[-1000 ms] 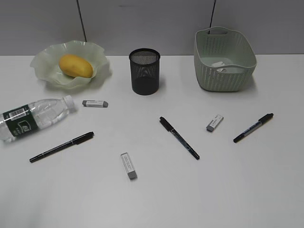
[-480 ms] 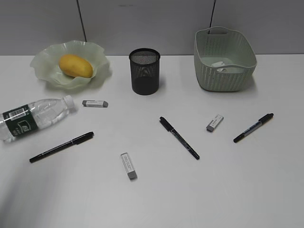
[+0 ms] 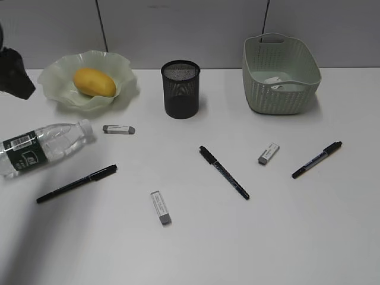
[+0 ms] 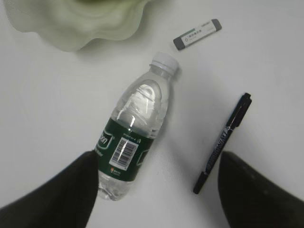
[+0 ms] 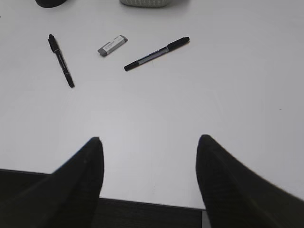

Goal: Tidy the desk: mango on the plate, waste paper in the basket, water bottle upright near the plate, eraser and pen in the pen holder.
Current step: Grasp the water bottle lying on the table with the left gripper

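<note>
The mango (image 3: 94, 82) lies in the plate (image 3: 56, 77) at the back left. In front of it the water bottle (image 3: 41, 147) lies on its side, cap toward the plate. My left gripper (image 4: 159, 156) hangs open above the bottle's (image 4: 135, 133) lower half, with a pen (image 4: 223, 142) near its right finger. Crumpled waste paper (image 3: 276, 81) sits inside the basket (image 3: 279, 74). The pen holder (image 3: 180, 89) stands at the back centre. My right gripper (image 5: 148, 142) is open over the desk's front edge, holding nothing.
Three erasers (image 3: 119, 129) (image 3: 161, 207) (image 3: 268, 153) and three pens (image 3: 77, 183) (image 3: 224, 171) (image 3: 316, 159) lie scattered on the desk (image 3: 196, 249). A dark part of the left arm (image 3: 15, 74) shows at the left edge beside the plate.
A dark part of the left arm has come into the exterior view at the upper left, and its shadow has spread over the front left. Nothing on the desk has moved.
</note>
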`<state>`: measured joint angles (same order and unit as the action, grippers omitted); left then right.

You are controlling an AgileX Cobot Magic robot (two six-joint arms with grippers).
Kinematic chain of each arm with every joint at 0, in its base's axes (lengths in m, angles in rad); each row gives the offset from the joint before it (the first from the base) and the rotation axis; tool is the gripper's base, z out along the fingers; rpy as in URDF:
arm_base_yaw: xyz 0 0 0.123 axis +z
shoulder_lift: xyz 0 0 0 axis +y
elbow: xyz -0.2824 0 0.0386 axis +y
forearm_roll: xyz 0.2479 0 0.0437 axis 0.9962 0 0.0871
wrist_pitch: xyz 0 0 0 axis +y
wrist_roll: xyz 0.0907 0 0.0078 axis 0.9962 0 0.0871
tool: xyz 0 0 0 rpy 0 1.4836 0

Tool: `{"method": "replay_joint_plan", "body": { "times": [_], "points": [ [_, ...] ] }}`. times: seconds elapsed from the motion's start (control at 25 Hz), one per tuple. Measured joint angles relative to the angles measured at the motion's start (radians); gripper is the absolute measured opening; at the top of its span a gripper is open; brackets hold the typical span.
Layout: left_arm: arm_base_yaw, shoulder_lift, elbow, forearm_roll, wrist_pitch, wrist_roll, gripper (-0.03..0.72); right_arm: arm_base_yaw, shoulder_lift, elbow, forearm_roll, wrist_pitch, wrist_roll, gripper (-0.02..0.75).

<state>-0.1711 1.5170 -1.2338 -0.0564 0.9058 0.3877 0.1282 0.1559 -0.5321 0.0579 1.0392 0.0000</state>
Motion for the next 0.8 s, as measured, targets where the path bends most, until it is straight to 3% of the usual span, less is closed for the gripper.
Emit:
{"method": "replay_joint_plan", "body": {
  "times": [0.24, 0.48, 0.8],
  "points": [
    [0.0, 0.224, -0.11, 0.009, 0.05, 0.145, 0.606, 0.0, 0.0, 0.0, 0.0, 0.0, 0.0, 0.487],
    [0.0, 0.411, -0.222, 0.018, 0.053, 0.191, 0.669, 0.0, 0.0, 0.0, 0.0, 0.0, 0.0, 0.487],
    [0.0, 0.56, -0.278, 0.07, 0.089, 0.287, 0.678, 0.0, 0.0, 0.0, 0.0, 0.0, 0.0, 0.487]
  ]
}}
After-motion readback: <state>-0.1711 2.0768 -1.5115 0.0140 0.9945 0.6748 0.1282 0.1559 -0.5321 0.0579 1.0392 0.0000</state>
